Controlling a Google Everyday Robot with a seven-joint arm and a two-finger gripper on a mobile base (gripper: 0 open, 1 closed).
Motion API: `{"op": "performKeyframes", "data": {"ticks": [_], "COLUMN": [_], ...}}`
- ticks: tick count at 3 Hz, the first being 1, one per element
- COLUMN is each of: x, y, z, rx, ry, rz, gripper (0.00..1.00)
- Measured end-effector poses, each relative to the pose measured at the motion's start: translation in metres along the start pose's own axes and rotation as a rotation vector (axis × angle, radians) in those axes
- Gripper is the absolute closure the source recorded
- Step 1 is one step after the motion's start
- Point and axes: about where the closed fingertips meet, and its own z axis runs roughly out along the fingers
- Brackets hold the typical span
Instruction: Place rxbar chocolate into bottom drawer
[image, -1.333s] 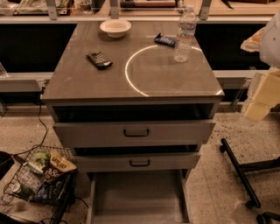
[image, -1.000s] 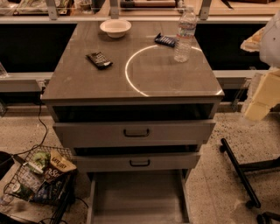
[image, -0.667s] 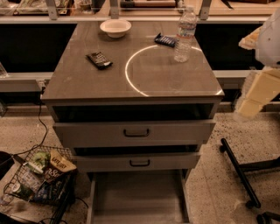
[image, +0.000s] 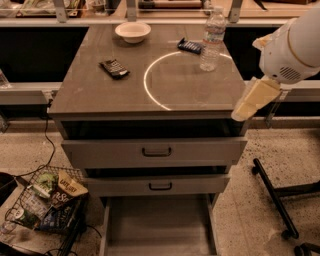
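Observation:
The rxbar chocolate (image: 114, 68), a flat bar in a black wrapper, lies on the left part of the grey cabinet top (image: 90, 95). The bottom drawer (image: 157, 225) is pulled out at floor level; nothing shows on the part of its grey tray that is in view. My arm comes in from the upper right. My gripper (image: 253, 101), a pale cream piece, hangs beside the cabinet's front right corner, far right of the bar and well above the drawer. It holds nothing that I can see.
A white bowl (image: 132, 31), a dark blue wrapped bar (image: 190, 46) and a clear water bottle (image: 213, 39) stand at the back of the top. A wire basket of snacks (image: 45, 205) sits on the floor at left. A black chair base (image: 280, 200) is at right.
My arm and gripper have swung left and a little down, closer to the cabinet's front right corner. The bar and the drawers have not moved.

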Motion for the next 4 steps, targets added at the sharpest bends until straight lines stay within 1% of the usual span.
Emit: {"op": "performKeyframes", "data": {"ticks": [1,2,3,4], "x": [-0.025,-0.046,-0.066,-0.069], "y": [-0.029,-0.052,-0.073,-0.072], "z": [0.044,0.062,0.078,0.080], "rx": [0.090,0.173,0.233,0.228], "ry": [-0.184,-0.321,-0.455,-0.465], "rz": [0.023,0.055,0.103,0.104], "gripper": [0.00,0.00,0.00,0.00]}}
